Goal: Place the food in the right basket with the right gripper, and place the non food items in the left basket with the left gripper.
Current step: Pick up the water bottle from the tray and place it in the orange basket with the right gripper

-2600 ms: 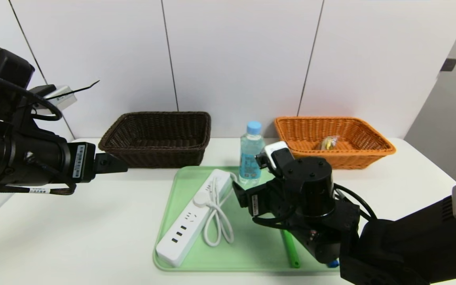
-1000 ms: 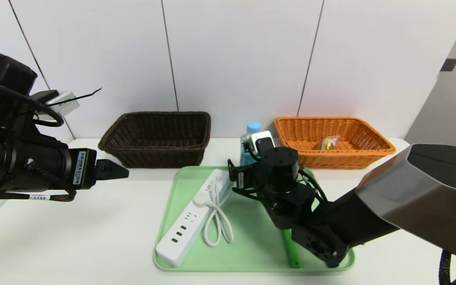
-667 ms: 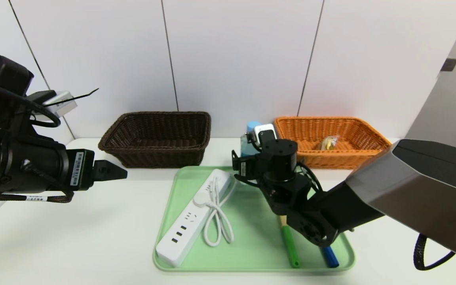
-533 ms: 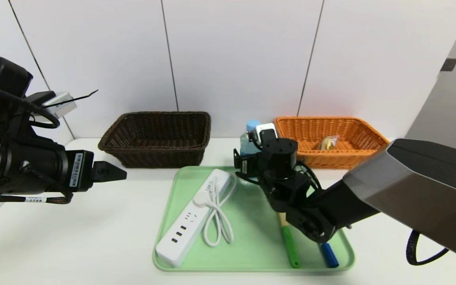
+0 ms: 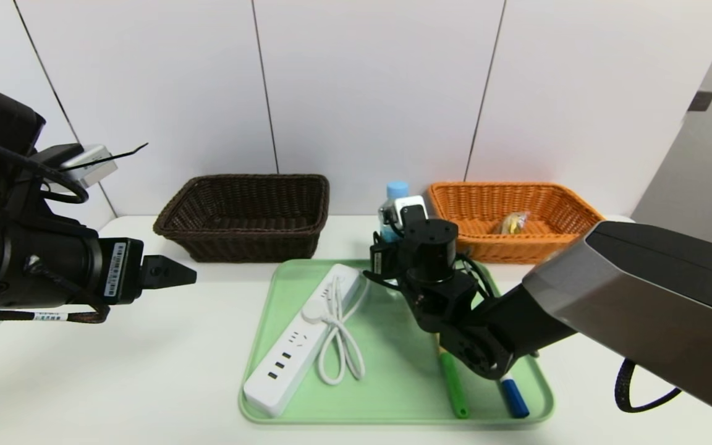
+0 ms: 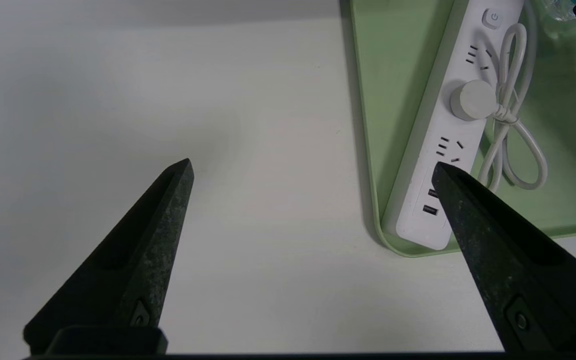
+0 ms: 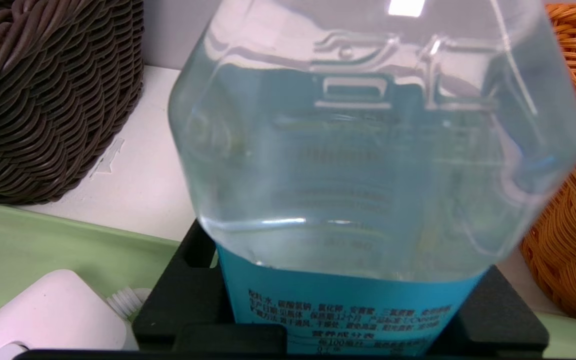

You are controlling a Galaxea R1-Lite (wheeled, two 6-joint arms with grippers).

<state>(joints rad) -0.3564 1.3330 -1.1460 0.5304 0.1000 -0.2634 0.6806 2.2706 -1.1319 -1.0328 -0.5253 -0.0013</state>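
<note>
The right gripper is at the back edge of the green tray, in the middle of the table. Its black jaws sit on both sides of the water bottle, down at the blue label. The right wrist view shows the bottle very close, filling the space between the jaws. I cannot tell if they are squeezing it yet. The bottle stands up straight on the tray's back edge.

The left gripper hangs over the left side of the table, away from the tray. Its jaws are wide open and hold nothing.

The white power strip lies on the left half of the tray with its cord looped beside it. The green handle of the pasta spoon and the blue cap of the marker lie near the tray's front right corner, partly hidden by the right arm.

The dark brown basket sits at the back of the table, left of the bottle. The orange basket sits at the back right. The snack lies inside the orange basket.
</note>
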